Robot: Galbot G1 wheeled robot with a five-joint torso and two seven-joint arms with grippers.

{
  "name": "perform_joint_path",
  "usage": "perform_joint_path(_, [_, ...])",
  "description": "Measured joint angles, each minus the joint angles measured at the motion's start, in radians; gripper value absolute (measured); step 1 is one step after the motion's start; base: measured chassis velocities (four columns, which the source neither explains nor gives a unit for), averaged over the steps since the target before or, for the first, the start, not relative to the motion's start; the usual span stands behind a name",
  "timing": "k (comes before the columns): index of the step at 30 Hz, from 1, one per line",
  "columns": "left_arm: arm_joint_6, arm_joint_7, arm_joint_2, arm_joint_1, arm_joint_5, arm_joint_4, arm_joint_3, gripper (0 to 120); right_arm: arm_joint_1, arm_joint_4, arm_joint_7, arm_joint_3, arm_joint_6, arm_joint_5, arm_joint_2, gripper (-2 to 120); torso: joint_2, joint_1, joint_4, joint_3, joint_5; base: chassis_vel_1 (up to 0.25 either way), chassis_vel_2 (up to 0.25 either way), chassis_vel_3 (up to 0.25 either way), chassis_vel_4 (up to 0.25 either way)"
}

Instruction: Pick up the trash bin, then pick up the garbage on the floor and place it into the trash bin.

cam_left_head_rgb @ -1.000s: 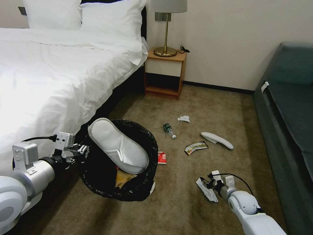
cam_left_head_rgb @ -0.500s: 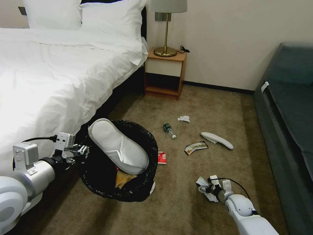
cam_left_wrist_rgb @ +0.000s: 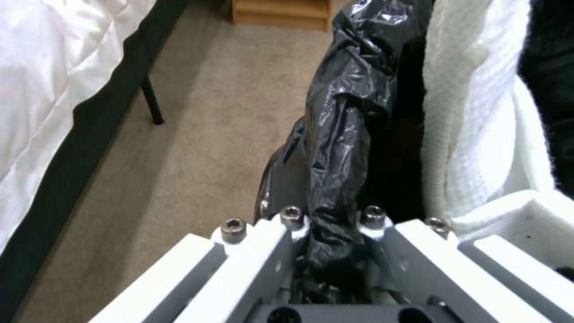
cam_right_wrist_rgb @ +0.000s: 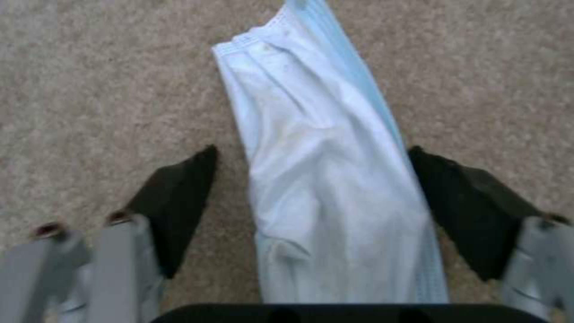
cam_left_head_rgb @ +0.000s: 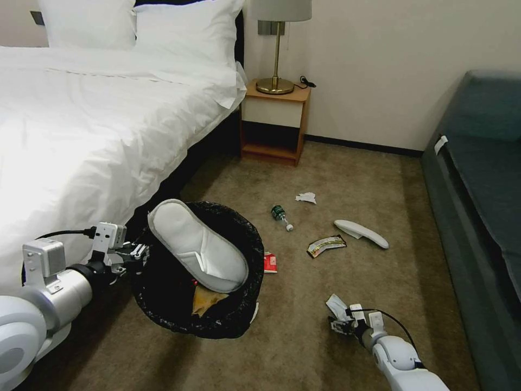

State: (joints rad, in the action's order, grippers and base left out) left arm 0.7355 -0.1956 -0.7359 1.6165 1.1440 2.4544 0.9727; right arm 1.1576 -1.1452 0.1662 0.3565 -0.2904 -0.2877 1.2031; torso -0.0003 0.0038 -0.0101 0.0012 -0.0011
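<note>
The trash bin (cam_left_head_rgb: 163, 296), lined with a crinkly black bag, hangs above the carpet. My left gripper (cam_left_head_rgb: 134, 252) is shut on its rim, and the bag's edge (cam_left_wrist_rgb: 335, 148) is pinched between the jaws. A white slipper (cam_left_head_rgb: 198, 252) lies across its mouth over a tan paper scrap (cam_left_head_rgb: 205, 297). My right gripper (cam_left_head_rgb: 341, 325) is low over the carpet and open. Its black fingers (cam_right_wrist_rgb: 173, 193) stand on either side of a flat white-and-blue mask (cam_right_wrist_rgb: 323, 193) without touching it. More garbage lies on the floor: a second slipper (cam_left_head_rgb: 361, 232), a yellow-silver wrapper (cam_left_head_rgb: 326, 245), a green bottle (cam_left_head_rgb: 280, 214), a tissue (cam_left_head_rgb: 306, 197) and a red wrapper (cam_left_head_rgb: 269, 263).
The white bed (cam_left_head_rgb: 97, 119) runs along the left, with its dark frame close to the bin. A wooden nightstand (cam_left_head_rgb: 274, 120) with a brass lamp stands at the far wall. A dark sofa (cam_left_head_rgb: 477, 190) lines the right side.
My right gripper has come back toward me and down, and its fingers now straddle the mask. The bin still hangs at the same height in my left gripper.
</note>
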Motion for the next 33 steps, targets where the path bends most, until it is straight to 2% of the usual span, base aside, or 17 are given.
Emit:
perform_joint_path(2, [0.0, 0.0, 0.001, 0.001, 0.0, 0.001, -0.001, 1, 0.0, 0.002, 0.0, 0.003, 0.003, -0.001, -0.002, 68, 0.0, 0.0, -0.0002, 0.0, 0.0003, 0.0, 0.0, 0.0, 0.0])
perform_joint_path(3, [0.0, 0.0, 0.001, 0.001, 0.0, 0.001, -0.001, 1, 0.0, 0.002, 0.0, 0.003, 0.003, -0.001, -0.002, 68, 0.0, 0.0, -0.0002, 0.0, 0.0003, 0.0, 0.0, 0.0, 0.0])
perform_joint_path(5, [0.0, 0.0, 0.002, 0.0, 0.0, 0.001, -0.003, 1, 0.002, -0.002, -0.001, 0.004, 0.004, 0.0, -0.003, 57, 0.0, 0.0, -0.0001, 0.0, 0.0003, 0.0, 0.0, 0.0, 0.0])
perform_joint_path(6, [0.0, 0.0, 0.002, 0.0, 0.0, 0.001, -0.003, 1, 0.002, -0.002, -0.001, 0.004, 0.004, 0.0, -0.003, 57, 0.0, 0.0, -0.0001, 0.0, 0.0003, 0.0, 0.0, 0.0, 0.0])
perform_joint_path(7, [0.0, 0.0, 0.003, 0.0, 0.001, 0.0, -0.004, 1, 0.005, -0.008, -0.002, 0.004, 0.004, 0.0, -0.003, 51, 0.0, 0.0, 0.0003, 0.0, 0.0011, 0.0, 0.0, 0.0, 0.0])
perform_joint_path(9, [0.0, 0.0, 0.003, -0.001, 0.0, -0.001, -0.004, 1, 0.006, -0.011, -0.004, 0.004, 0.004, 0.0, -0.002, 48, 0.0, 0.0, 0.0004, 0.0, 0.0015, 0.0, 0.0, 0.0, 0.0])
perform_joint_path(10, [0.0, 0.0, 0.003, -0.001, 0.0, -0.002, -0.004, 1, 0.01, -0.016, -0.005, 0.004, 0.004, 0.0, -0.003, 42, 0.0, 0.0, 0.0004, 0.0, 0.0011, 0.0, 0.0, 0.0, 0.0])
perform_joint_path(12, [0.0, 0.0, 0.003, -0.002, 0.0, -0.003, -0.004, 1, 0.011, -0.02, -0.005, 0.003, 0.003, 0.0, -0.003, 39, 0.0, 0.0, 0.0005, 0.0, 0.0011, 0.0, 0.0, 0.0, 0.0])
perform_joint_path(13, [0.0, 0.002, 0.004, -0.003, 0.0, -0.004, -0.004, 1, 0.013, -0.024, -0.006, 0.002, 0.0, -0.001, -0.002, 30, 0.0, 0.0, 0.0005, 0.0, 0.0015, 0.0, 0.0, 0.0, 0.0])
perform_joint_path(14, [0.0, 0.002, 0.004, -0.003, 0.0, -0.004, -0.004, 1, 0.013, -0.024, -0.006, 0.002, 0.0, -0.001, -0.002, 30, 0.0, 0.0, 0.0005, 0.0, 0.0015, 0.0, 0.0, 0.0, 0.0])
perform_joint_path(16, [0.0, 0.005, 0.005, -0.004, 0.0, -0.008, -0.004, 1, 0.011, -0.025, -0.007, 0.0, -0.001, -0.001, 0.002, 16, 0.0, 0.0, 0.0005, 0.0, 0.0014, 0.0, 0.0, 0.0, 0.0])
perform_joint_path(19, [0.0, 0.005, 0.005, -0.004, 0.0, -0.008, -0.004, 1, 0.011, -0.026, -0.007, -0.001, -0.001, -0.001, 0.003, 11, 0.0, 0.0, 0.0005, 0.0, 0.0016, 0.0, 0.0, 0.0, 0.0])
perform_joint_path(21, [0.0, 0.006, 0.003, -0.005, 0.0, -0.009, -0.003, 1, 0.018, -0.052, -0.014, 0.002, -0.003, 0.001, 0.004, 1, 0.0, 0.0, 0.0005, 0.0, 0.0017, 0.0, 0.0, 0.0, 0.0])
perform_joint_path(33, [0.0, 0.006, -0.001, -0.005, 0.002, -0.004, 0.0, 1, 0.084, -0.312, -0.035, 0.052, -0.036, -0.078, -0.044, 0, 0.0, 0.0, 0.0003, 0.0, 0.0011, 0.0, 0.0, 0.0, 0.0])
